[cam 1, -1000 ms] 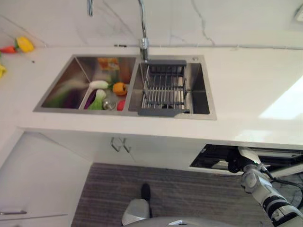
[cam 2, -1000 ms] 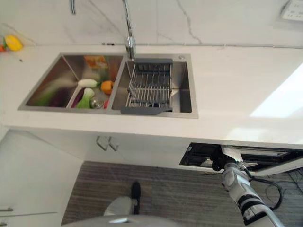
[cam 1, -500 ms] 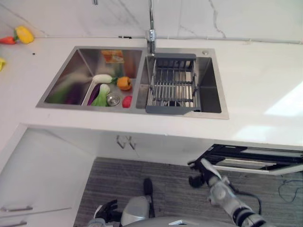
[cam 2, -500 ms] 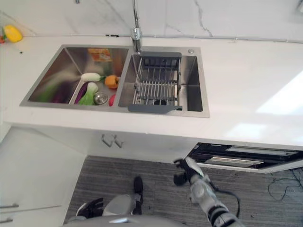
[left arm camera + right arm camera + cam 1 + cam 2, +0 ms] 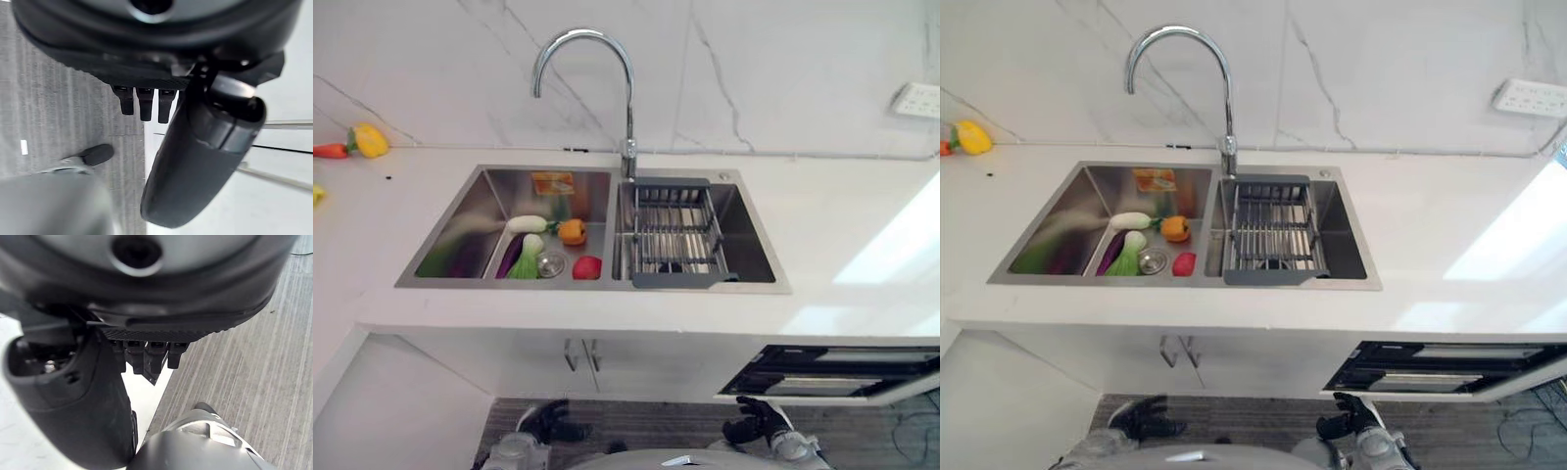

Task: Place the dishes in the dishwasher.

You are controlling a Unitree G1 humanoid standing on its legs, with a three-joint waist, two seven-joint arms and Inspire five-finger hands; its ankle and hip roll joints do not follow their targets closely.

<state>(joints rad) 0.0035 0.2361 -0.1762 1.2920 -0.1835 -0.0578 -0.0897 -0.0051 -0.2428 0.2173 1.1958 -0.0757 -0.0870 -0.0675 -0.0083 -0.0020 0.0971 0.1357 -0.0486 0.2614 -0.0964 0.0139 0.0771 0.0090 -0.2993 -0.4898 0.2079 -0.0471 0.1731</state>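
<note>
The dishwasher (image 5: 832, 358) sits under the counter at the right, its front pulled out a little to leave a dark slot. A grey dish rack (image 5: 675, 235) lies across the right basin of the steel sink (image 5: 607, 286), with something dark under its bars. Both hands hang low near the floor, below the counter edge. My left hand (image 5: 548, 423) is under the sink cabinet, and its fingers (image 5: 145, 105) are relaxed and hold nothing. My right hand (image 5: 754, 423) is just below the dishwasher's left end, with its fingers (image 5: 146, 357) loose and empty.
The left basin holds vegetables: a white-green one (image 5: 524, 257), an orange pepper (image 5: 572, 231) and a red one (image 5: 587, 267). A tall faucet (image 5: 628, 98) rises behind the sink. A yellow pepper (image 5: 369, 140) lies on the counter's far left. Grey striped flooring (image 5: 254, 347) lies below.
The camera has tilted up toward the wall. My right hand has drawn back from the dishwasher slot and dropped low. My left hand has come into view at the bottom.
</note>
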